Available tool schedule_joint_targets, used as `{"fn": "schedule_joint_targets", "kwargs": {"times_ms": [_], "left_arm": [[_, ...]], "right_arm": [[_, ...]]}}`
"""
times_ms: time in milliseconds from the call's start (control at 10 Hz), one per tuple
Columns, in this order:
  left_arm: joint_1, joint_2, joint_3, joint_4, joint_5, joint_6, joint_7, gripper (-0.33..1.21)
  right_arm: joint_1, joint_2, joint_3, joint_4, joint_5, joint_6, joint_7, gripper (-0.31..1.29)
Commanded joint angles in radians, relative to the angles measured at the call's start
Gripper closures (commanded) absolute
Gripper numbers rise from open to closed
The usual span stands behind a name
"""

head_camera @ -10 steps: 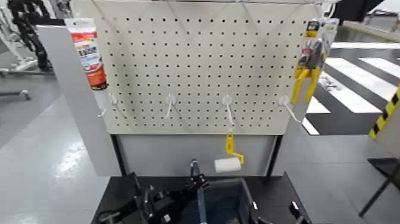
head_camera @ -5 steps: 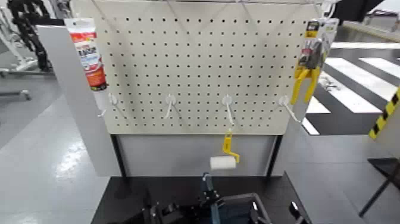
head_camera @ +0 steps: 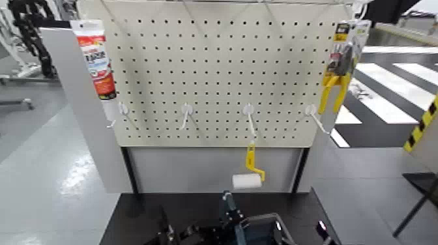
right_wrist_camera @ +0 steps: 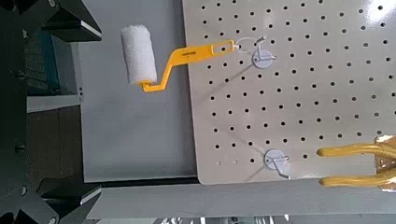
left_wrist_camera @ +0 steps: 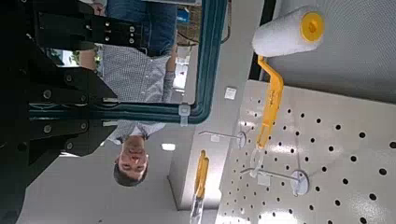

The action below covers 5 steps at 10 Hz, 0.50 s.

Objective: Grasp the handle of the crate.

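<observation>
The left claw (head_camera: 225, 218) pinches the slim blue-grey handle (left_wrist_camera: 201, 56) of the dark blue-grey crate (head_camera: 261, 229), lifting it by its balanced middle; the right claw's state cannot be told.

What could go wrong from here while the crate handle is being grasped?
The crate sits right under the hanging paint roller, so lifting it straight up may knock the roller off its hook. The handle and the left end effector lie at the bottom edge of the head view, so a slipping grip could go unnoticed.
</observation>
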Motion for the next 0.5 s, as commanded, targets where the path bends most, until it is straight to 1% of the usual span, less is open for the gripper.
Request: {"fn": "schedule_joint_targets", "kwargs": {"times_ms": [100, 500], "left_arm": [[-0.001, -0.001, 0.005, 0.003, 0.000, -0.002, 0.001, 1.19], [-0.003, -0.001, 0.004, 0.009, 0.000, -0.002, 0.005, 1.19]], "right_arm": [[0.000, 0.000, 0.002, -0.006, 0.008, 0.002, -0.003, 0.15], [-0.001, 0.000, 0.000, -0.007, 0.016, 0.013, -0.006, 0.15]]}}
